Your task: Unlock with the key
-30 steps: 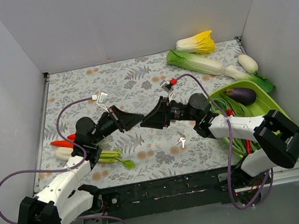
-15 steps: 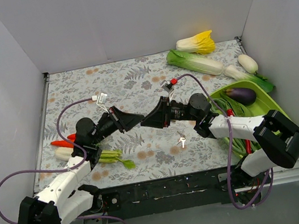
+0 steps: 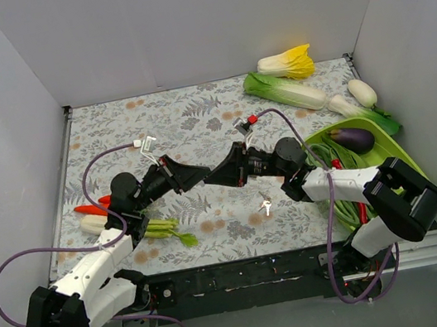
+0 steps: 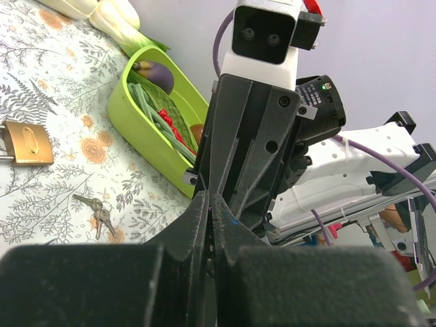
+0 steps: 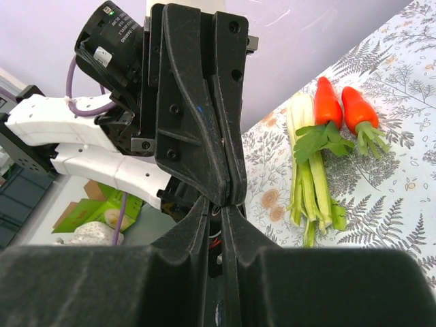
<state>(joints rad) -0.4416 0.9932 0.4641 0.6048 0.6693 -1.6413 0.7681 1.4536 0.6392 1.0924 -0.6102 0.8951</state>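
The key, a small silver bunch on a ring, lies flat on the floral cloth in front of my right arm. It also shows in the left wrist view, with a brass padlock lying to its left. My left gripper and right gripper are both shut on a small thin thing. They hover tip to tip above the middle of the table, left of and beyond the key. In each wrist view, the left and the right, the other gripper fills the middle. I cannot pick out the padlock in the top view.
A green tray with an eggplant and other vegetables stands at the right. Cabbages and a white radish lie at the back right. Carrots and celery lie by my left arm.
The two gripper tips are still tip to tip. The key has not moved.
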